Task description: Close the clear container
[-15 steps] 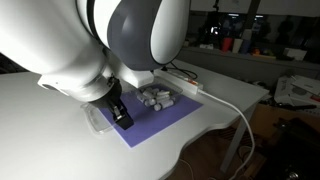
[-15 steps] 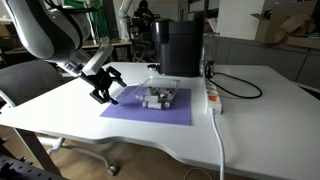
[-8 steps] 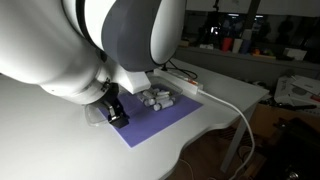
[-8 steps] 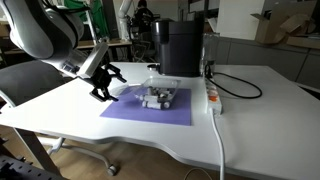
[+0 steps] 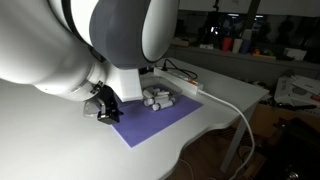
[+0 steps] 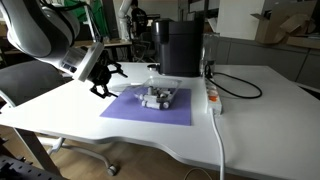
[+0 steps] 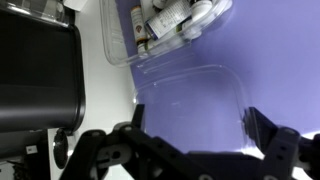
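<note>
Lid (image 7: 190, 88), one, beside one clear container (image 7: 168, 28), one mat (image 7: 275, 55), end effector (image 7: 192, 125) agape

The arm (image 5: 120, 40) hides part of the clear container (image 5: 162, 99).

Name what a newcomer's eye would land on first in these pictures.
The bulky white robot arm fills much of an exterior view, its open gripper hanging near the edge of a purple mat. On that mat sits the clear container, small white cylinders showing inside, its lid off. In the wrist view the flat clear lid is tilted up off the mat, framed by the spread fingers.
</note>
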